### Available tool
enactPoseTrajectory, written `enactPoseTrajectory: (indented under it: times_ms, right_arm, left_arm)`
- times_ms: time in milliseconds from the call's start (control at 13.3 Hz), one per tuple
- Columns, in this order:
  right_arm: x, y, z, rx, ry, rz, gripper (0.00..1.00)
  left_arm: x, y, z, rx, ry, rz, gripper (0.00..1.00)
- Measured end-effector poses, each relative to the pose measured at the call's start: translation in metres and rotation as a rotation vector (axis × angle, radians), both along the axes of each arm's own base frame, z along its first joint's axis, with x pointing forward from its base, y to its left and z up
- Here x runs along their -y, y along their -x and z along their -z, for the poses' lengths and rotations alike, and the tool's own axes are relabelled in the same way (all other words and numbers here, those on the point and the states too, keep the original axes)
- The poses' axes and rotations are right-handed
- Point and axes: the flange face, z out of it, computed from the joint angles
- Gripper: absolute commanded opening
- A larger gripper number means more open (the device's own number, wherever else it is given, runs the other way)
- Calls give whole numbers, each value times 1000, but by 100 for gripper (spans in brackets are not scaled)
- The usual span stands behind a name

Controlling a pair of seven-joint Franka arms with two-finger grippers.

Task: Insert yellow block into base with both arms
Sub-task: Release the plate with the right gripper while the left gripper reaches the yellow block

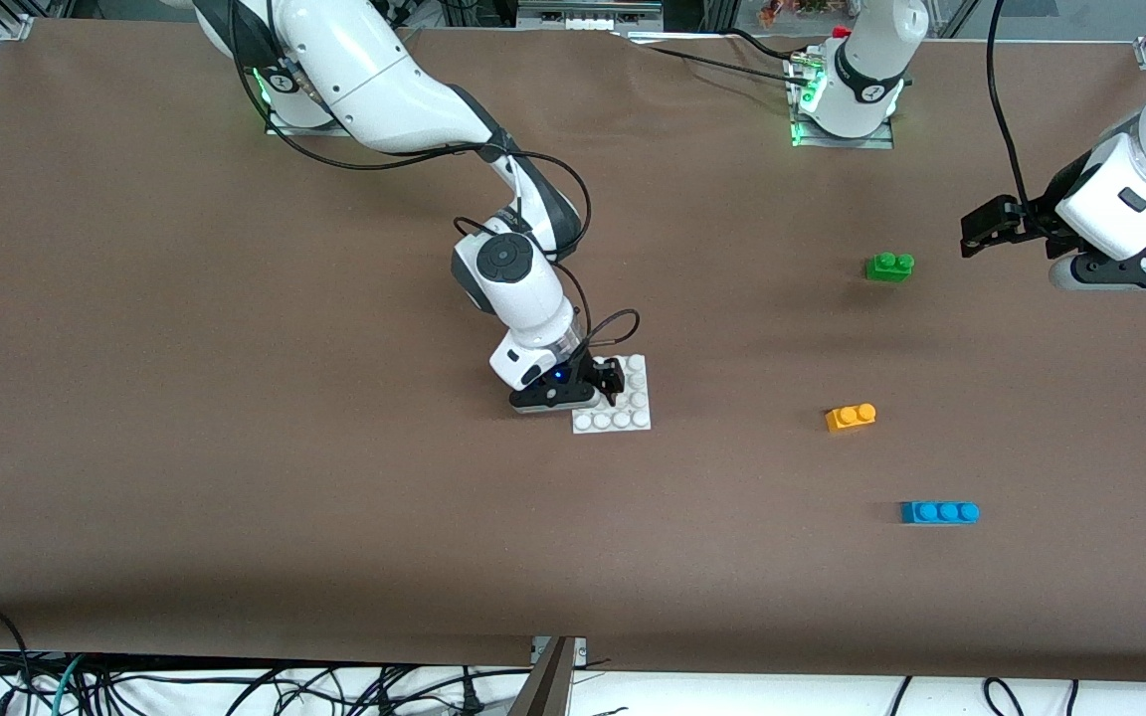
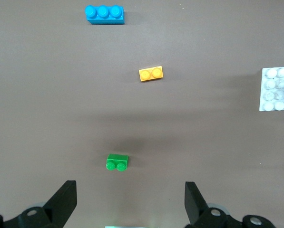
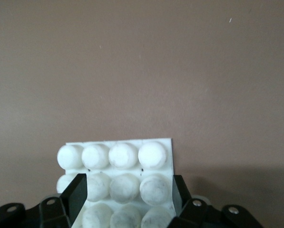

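Right claw (image 1: 601,386) down at base (image 1: 633,413) mid-table, fingers parted astride its studs, gripping nothing. Left claw (image 1: 981,231) wide open, empty, waiting over table's left-arm end; yellow block (image 1: 851,417) untouched.

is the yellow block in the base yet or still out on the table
Out. The yellow block lies studs-up on the bare table, apart from the base, toward the left arm's end.

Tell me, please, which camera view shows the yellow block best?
The left wrist view: the yellow block lies unobstructed on the table, both studs clearly visible. The front view shows it smaller, between the green and blue bricks. The right wrist view does not show it.
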Motion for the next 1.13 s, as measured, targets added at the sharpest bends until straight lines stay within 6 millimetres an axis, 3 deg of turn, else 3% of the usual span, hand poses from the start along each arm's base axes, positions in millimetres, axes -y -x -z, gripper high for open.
enactPoseTrajectory:
  times_ms: [75, 150, 300, 451, 601, 826, 976, 1126]
  right_arm:
    - [6, -8, -20, -7, 7, 10, 99]
    - [16, -17, -44, -13, 17, 23, 99]
    - [56, -40, -99, -44, 70, 26, 99]
    - [122, -62, -157, -76, 132, 17, 99]
    - [208, -72, -206, -122, 184, 15, 99]
    - [323, -56, -265, -211, 227, 23, 99]
    - [369, -27, -304, -247, 233, 32, 99]
    - [405, 4, -337, -253, 237, 12, 99]
  left_arm:
    - [0, 0, 0, 0, 2, 0, 100]
    - [1, 0, 0, -1, 5, 0, 100]
    - [1, 0, 1, -2, 7, -1, 100]
    - [1, -1, 2, -5, 7, -1, 100]
    - [2, -4, 7, -12, 7, 1, 100]
    - [2, -17, 33, -54, 11, 1, 100]
    - [1, -34, 68, -89, 15, -2, 100]
    - [-2, -61, 118, -76, 23, -11, 100]
